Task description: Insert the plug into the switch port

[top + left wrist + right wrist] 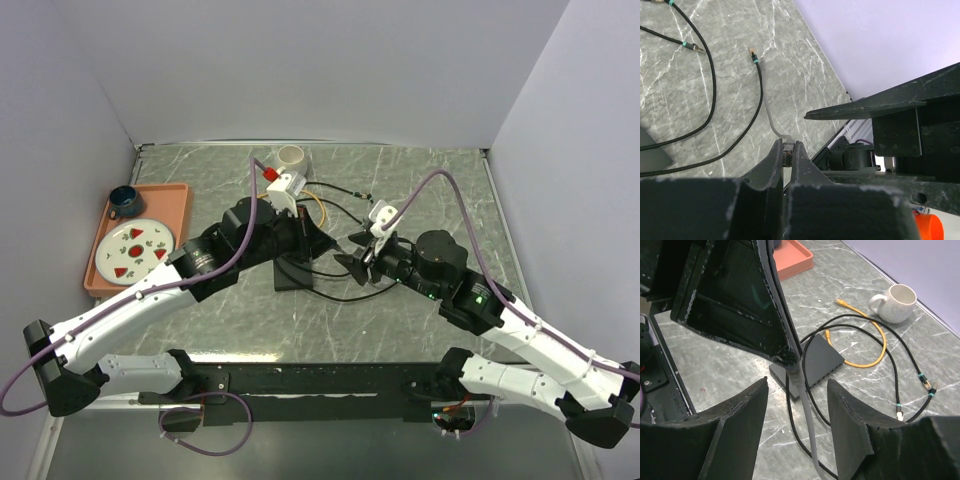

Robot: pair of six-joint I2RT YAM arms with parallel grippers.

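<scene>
My left gripper (786,145) is shut on a small grey plug (786,154) whose grey cable trails away over the table. In the right wrist view the left gripper's fingers (782,335) hold the plug (796,376) high above the table, with the cable (812,440) hanging down. I cannot make out the switch port in the box's edge. My right gripper (797,390) is open, its jaws on either side of the hanging cable and not touching it. In the top view both grippers (325,243) (358,266) meet beside the box (298,272).
Black cables (900,365) and an orange cable (875,356) loop behind the box. A white mug (895,302) stands at the back. An orange tray (175,200) with a plate (135,250) and a blue cup (125,202) sits at the left. A red-and-white device (283,182) on my left wrist shows near the mug.
</scene>
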